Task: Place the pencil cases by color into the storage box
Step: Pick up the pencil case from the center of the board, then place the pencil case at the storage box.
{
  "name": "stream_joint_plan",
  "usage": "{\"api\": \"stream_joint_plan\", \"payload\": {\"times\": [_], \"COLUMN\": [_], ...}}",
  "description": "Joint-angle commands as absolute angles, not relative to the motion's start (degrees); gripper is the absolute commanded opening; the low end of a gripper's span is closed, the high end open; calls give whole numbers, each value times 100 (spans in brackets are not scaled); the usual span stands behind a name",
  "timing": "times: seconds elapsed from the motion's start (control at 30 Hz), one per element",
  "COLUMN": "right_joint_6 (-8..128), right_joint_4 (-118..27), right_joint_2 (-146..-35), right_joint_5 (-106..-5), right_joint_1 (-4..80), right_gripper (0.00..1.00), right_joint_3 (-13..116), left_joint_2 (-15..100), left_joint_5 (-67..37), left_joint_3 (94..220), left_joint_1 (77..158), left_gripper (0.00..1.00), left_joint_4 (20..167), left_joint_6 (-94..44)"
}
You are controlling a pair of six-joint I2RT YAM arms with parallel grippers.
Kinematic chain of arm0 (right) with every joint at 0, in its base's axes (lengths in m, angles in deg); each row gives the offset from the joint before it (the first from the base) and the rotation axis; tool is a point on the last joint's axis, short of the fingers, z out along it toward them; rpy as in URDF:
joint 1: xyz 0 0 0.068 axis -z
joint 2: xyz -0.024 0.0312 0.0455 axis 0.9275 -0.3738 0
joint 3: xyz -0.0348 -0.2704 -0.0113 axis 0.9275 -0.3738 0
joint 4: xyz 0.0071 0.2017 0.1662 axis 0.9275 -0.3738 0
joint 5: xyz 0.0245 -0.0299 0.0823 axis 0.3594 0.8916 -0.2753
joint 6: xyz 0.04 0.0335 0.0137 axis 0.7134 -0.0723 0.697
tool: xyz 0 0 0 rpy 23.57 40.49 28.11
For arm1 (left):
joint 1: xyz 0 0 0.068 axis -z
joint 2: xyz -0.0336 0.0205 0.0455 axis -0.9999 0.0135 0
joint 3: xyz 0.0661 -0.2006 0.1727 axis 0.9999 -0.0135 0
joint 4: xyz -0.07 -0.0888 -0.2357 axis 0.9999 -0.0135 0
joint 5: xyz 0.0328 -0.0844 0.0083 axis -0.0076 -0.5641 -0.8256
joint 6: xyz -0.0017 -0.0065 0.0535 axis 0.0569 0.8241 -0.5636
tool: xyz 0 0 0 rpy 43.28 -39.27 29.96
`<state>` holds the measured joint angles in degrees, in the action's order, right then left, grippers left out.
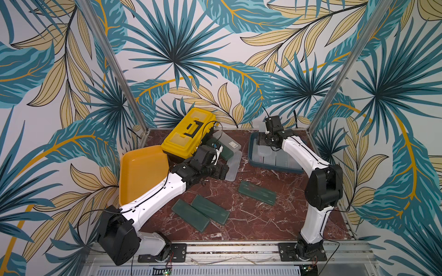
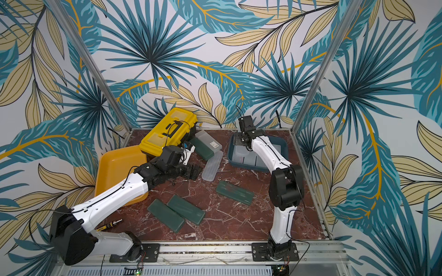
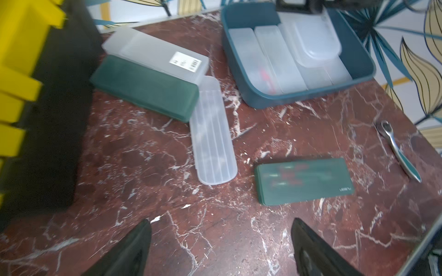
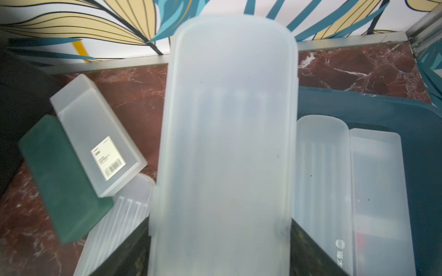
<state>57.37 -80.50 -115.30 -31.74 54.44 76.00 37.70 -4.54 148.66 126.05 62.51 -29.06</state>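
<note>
Held case: a frosted white pencil case [image 4: 222, 143] is clamped at one end in the right gripper [image 4: 220, 249] and hangs above the blue bin [image 3: 311, 96].
In the bin: other frosted cases [image 3: 275, 57] lie side by side.
Handling: it looks light, stiff and smooth-walled, so probably slippery. A pinch across the narrow width suits it.
Right arm: it reaches to the table's far side, with the wrist bent down over the bin.
Loose cases: a rounded frosted case [image 3: 212, 133], a labelled frosted case [image 3: 155, 52] and a green case [image 3: 146, 88] cluster beside the toolbox [image 1: 189, 129]. A lone green case [image 3: 303, 181] and a green pair [image 1: 210, 209] lie nearer the front.
Left gripper [image 3: 221, 224]: its jaws are wide apart and empty, over bare table near the rounded case.
Left arm: it stretches low past the yellow bin [image 1: 141, 174], which shows nothing inside.
</note>
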Motion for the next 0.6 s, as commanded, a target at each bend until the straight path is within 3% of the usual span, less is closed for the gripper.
{"api": "stream_joint_plan", "payload": {"times": [0.0, 0.17, 0.57], "right_joint_6": [5868, 5845, 5834], "right_joint_4": [-8232, -8314, -8063], "right_joint_2": [-11857, -12351, -12971], "right_joint_5": [-3020, -3037, -3420], "right_joint_1": [5545, 5644, 5653], "right_gripper": [69, 69, 69], "right_joint_3": [7981, 8496, 8694], "left_joint_2": [3695, 3534, 3367], "left_joint_5": [-794, -1253, -1064], "left_joint_3": [15004, 14601, 14224], "left_joint_1": [12667, 12800, 12924], "left_gripper": [92, 92, 92], "left_joint_4": [6794, 7367, 7762], "left_joint_6": [-3426, -3598, -3475]}}
